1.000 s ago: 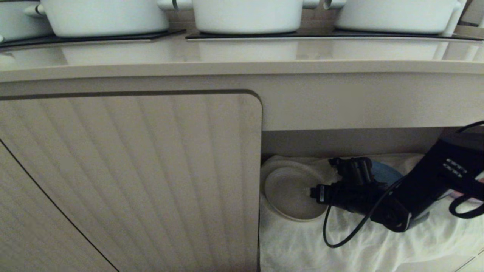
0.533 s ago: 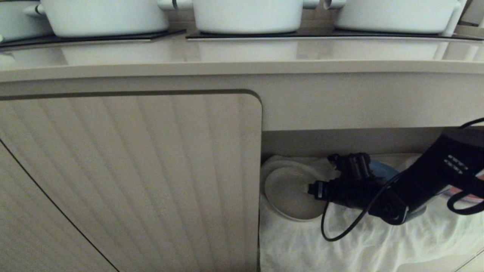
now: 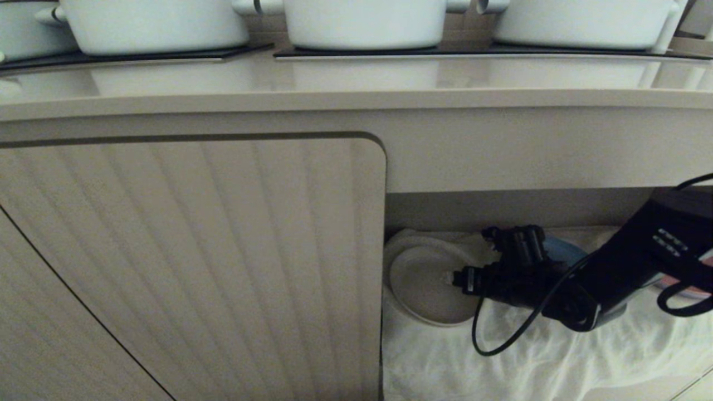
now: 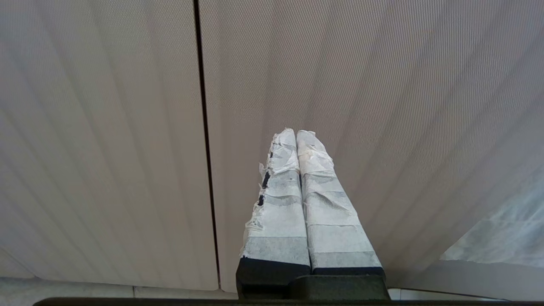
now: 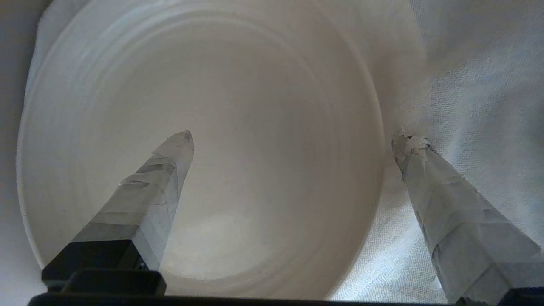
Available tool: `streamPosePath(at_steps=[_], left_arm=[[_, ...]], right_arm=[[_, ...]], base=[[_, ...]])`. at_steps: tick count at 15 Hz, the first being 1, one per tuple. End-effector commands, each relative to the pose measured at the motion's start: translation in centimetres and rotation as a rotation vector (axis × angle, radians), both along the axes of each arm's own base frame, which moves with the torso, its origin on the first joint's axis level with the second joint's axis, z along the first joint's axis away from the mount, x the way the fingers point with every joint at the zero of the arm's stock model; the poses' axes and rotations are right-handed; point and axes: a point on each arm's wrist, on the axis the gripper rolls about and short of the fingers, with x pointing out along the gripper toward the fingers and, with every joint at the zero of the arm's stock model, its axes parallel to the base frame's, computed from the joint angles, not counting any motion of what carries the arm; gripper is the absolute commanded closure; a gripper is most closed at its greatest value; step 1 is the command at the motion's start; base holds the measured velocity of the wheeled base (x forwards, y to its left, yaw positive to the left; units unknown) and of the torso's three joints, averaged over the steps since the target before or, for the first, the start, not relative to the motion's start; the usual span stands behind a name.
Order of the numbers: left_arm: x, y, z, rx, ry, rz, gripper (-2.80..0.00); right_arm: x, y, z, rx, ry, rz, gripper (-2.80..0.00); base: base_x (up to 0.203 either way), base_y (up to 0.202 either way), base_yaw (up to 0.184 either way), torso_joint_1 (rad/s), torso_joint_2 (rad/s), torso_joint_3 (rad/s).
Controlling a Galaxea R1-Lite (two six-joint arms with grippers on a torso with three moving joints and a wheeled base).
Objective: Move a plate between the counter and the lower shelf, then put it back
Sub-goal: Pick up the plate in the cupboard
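Observation:
The cream-beige plate (image 3: pixel 423 284) lies on the white cloth of the lower shelf (image 3: pixel 535 362), at its left end beside the cabinet door. My right gripper (image 3: pixel 465 262) reaches in from the right and is open over the plate's right rim. In the right wrist view the plate (image 5: pixel 238 140) fills the left and middle of the frame. One fingertip (image 5: pixel 182 142) hangs over the plate's inside and the other (image 5: pixel 406 146) is outside the rim above the cloth, so the right gripper (image 5: pixel 293 138) holds nothing. My left gripper (image 4: pixel 297 134) is shut and empty, facing the ribbed door. The counter (image 3: pixel 356 83) runs above.
White pots (image 3: pixel 362 22) stand on black panels at the counter's back. A blue plate (image 3: pixel 565 250) lies behind my right wrist on the cloth. The ribbed cabinet door (image 3: pixel 195 250) closes off the left side. The shelf's ceiling is low above the arm.
My right arm has lifted very slightly and edged toward the plate. Its fingers stay open and the plate has not moved.

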Motion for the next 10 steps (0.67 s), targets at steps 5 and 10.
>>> streamPosePath(at_steps=[5,10], left_arm=[[0.00,0.00,-0.02,-0.001,0.000,0.001,0.00],[-0.01,0.00,0.02,-0.001,-0.001,0.001,0.00]], right_arm=[[-0.24,0.02,0.01,0.011,-0.003,0.015,-2.80],[-0.16,0.05,0.03,0.012,-0.007,0.015,-2.80]], base=[[0.000,0.000,0.000,0.000,0.00,0.000],[0.000,0.000,0.000,0.000,0.00,0.000]])
